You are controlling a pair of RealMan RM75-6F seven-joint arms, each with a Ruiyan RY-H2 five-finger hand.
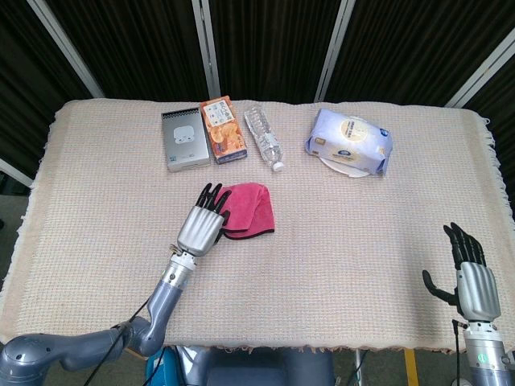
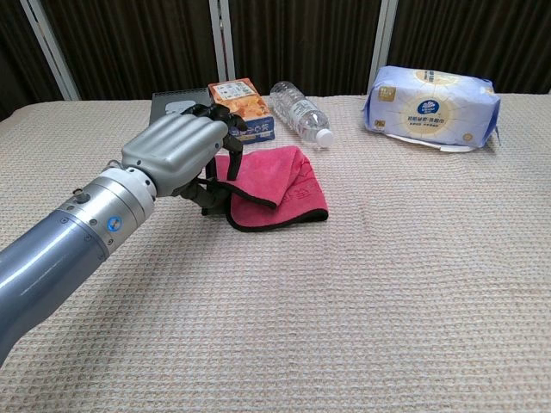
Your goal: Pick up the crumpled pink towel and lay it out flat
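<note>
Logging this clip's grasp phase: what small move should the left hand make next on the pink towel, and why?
Probably close the fingers on the towel's near edge and lift. The left hand sits at the left edge of the pink towel, fingers curled over it, while the towel lies folded on the table cloth. Whether it already grips cloth is unclear.
</note>
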